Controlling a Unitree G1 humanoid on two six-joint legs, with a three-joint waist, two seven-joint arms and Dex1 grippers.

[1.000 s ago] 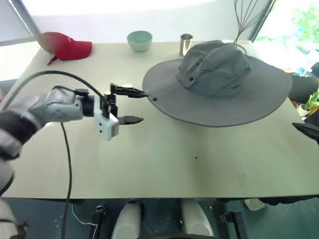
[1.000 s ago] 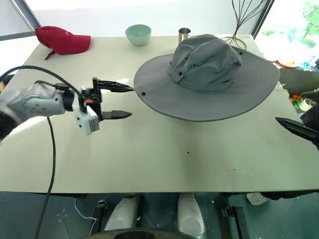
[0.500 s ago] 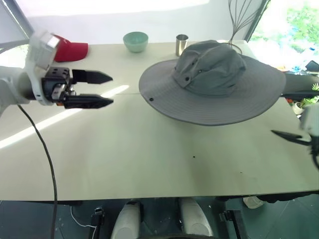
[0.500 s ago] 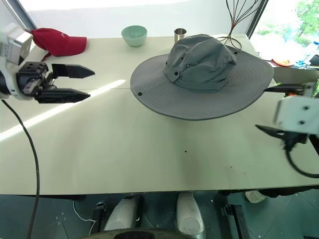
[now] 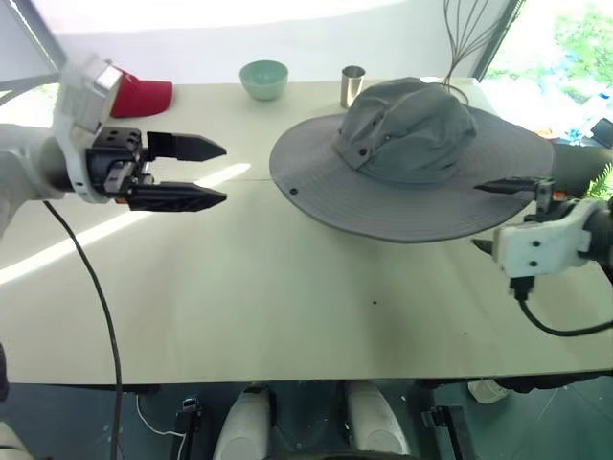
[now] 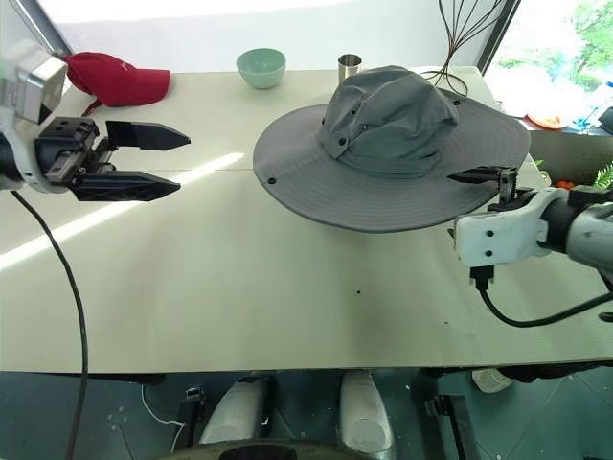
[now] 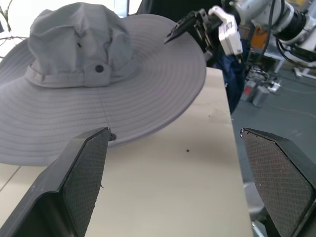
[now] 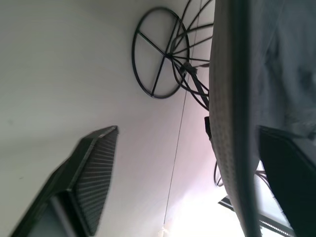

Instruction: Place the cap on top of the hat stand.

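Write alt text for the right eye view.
A wide-brimmed grey cap sits on a pale table, and the open right gripper straddles its near edge. The open left gripper hovers apart to the left; a red cap, bowl and metal cup sit behind.

Red cap [image 5: 142, 94] at table [image 5: 287, 316] far left corner. Mint bowl [image 5: 263, 78] at far edge, steel cup [image 5: 352, 85] well right of it. Tall wire stand [image 5: 469, 34] behind, far right.

The cap [image 5: 412, 158] sits upper right on the desk [image 5: 287, 287]; bowl [image 5: 263, 77] and cup [image 5: 352, 84] behind, upper centre.
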